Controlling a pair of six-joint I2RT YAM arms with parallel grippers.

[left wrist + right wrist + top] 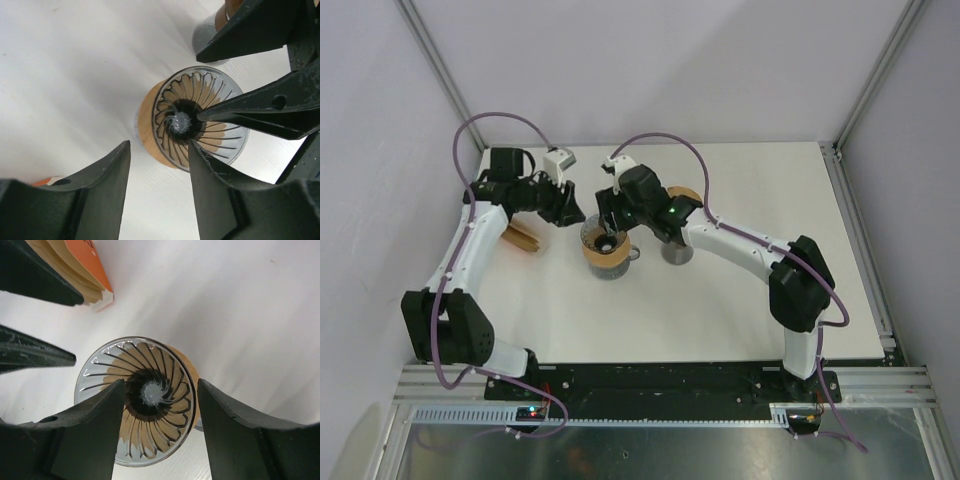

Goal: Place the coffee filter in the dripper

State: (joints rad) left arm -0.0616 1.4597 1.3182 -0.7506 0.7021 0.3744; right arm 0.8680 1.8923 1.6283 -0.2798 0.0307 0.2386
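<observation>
Currently, from the overhead view, a white table point(740, 310) carries everything, and I describe it from left to right. Furthest left lies the stack of coffee filters point(523, 237), tan paper with an orange cover, close beside my left arm. I judge it sits there so that arm can reach it. Neither hand carries a filter, so the one the task needs appears to be in that stack. Next comes the left gripper point(567, 208), hanging near the dripper's left rim with its jaws parted and nothing between them. Its wrist camera shows the table and the dripper through the gap. In the middle stands the dripper point(605, 245), a clear ribbed glass cone in a wooden collar, upright and within reach of both arms. I see its spiral ribs and dark centre plainly, so I judge no filter is seated in it yet. Directly above it hangs the right gripper point(609, 228), also spread and empty, with one of its fingers point(250, 112) pointing toward the cone's centre. With both hands crowding the cone, a collision is the risk I would watch. Just right of the dripper stands a grey cup point(677, 252), partly under the right arm.
</observation>
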